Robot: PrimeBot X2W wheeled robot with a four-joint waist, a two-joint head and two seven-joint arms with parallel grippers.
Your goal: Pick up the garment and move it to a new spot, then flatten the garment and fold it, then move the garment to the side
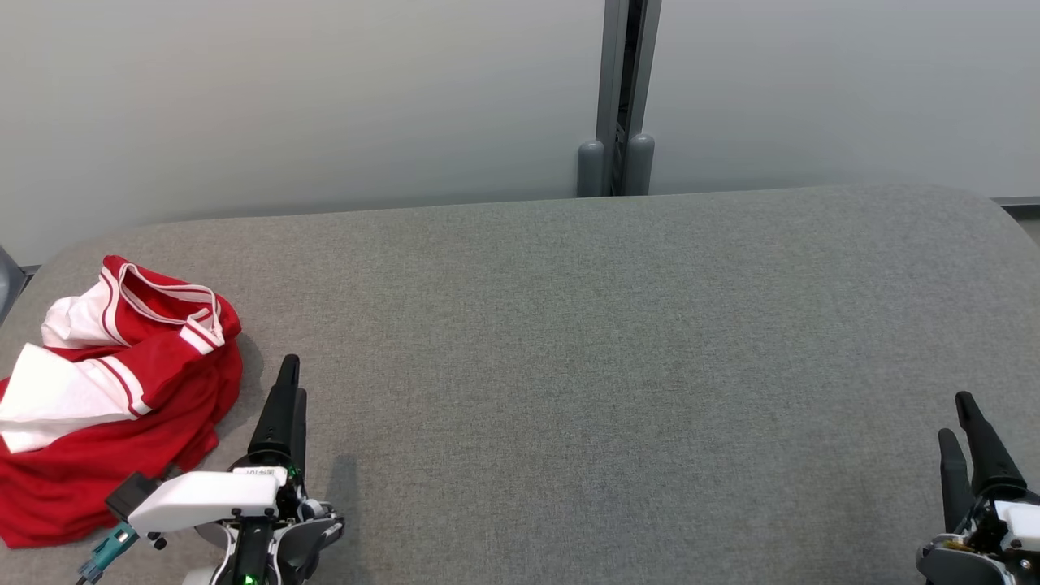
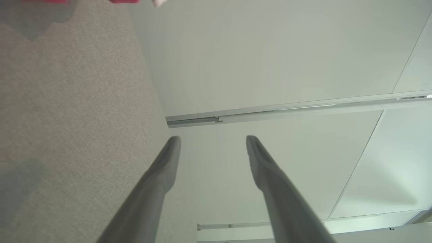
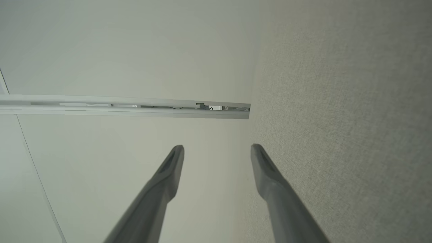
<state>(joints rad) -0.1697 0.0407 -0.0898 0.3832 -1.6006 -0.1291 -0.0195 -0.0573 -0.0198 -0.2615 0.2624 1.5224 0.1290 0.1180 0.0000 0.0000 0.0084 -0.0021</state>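
Garment (image 1: pixel 122 406) heaped beside left gripper (image 1: pixel 293 378), seemingly untouched, right gripper (image 1: pixel 955 414) far off, both spread wide

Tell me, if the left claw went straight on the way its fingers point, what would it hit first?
Likely the pale wall behind: the left gripper points across the grey surface with nothing in that line. The red and white garment lies off to its left, clear of it.

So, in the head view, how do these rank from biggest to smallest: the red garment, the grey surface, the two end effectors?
1. grey surface
2. garment
3. left end effector and right end effector: alike, both cropped by the frame, so unranked.
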